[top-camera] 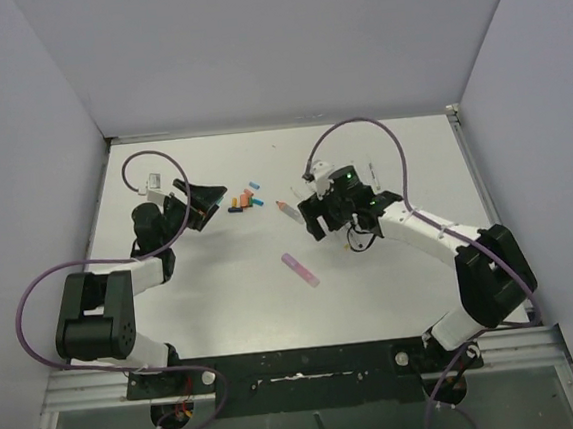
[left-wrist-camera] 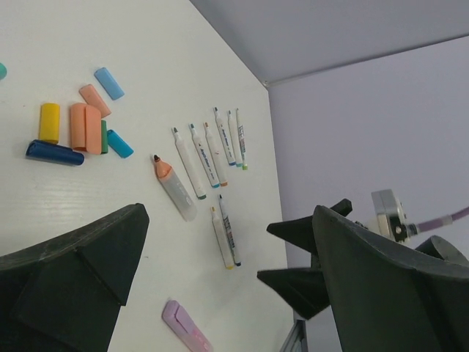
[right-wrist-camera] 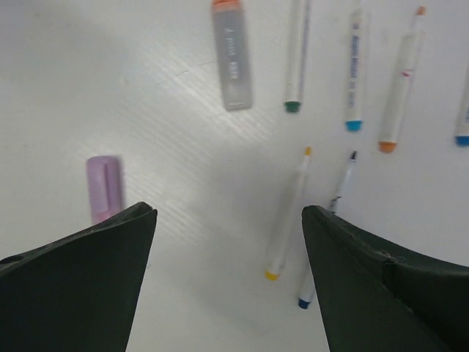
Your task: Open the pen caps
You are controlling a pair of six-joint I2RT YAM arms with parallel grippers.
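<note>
On the left, your left arm (top-camera: 122,279) was folded at the elbow and reached toward mid-bench. Its left tool (top-camera: 203,204) had its fingers spread wide, with nothing between them. Just right of it lay the pen caps (top-camera: 245,200), a tight scatter on the white bench (top-camera: 225,310). From overhead you got only flecks of colour. The left wrist camera sorted them out: a yellow cap (left-wrist-camera: 49,122), two orange caps (left-wrist-camera: 86,128) side by side, and a dark blue cap (left-wrist-camera: 55,152) lying just below them. Teal, green, light blue and salmon ones lay close around.

That view also gave you a row of thin pens (left-wrist-camera: 212,150), which you could not pick out from overhead. A fat marker (left-wrist-camera: 174,189) with an orange tip lay between caps and pens. A lilac marker (top-camera: 299,270) sat apart, nearer the arm bases.

Your right arm (top-camera: 439,231) stretched in from the right, wrist tipped down. The right tool (right-wrist-camera: 227,220) stood wide apart over the pens, holding nothing.
</note>
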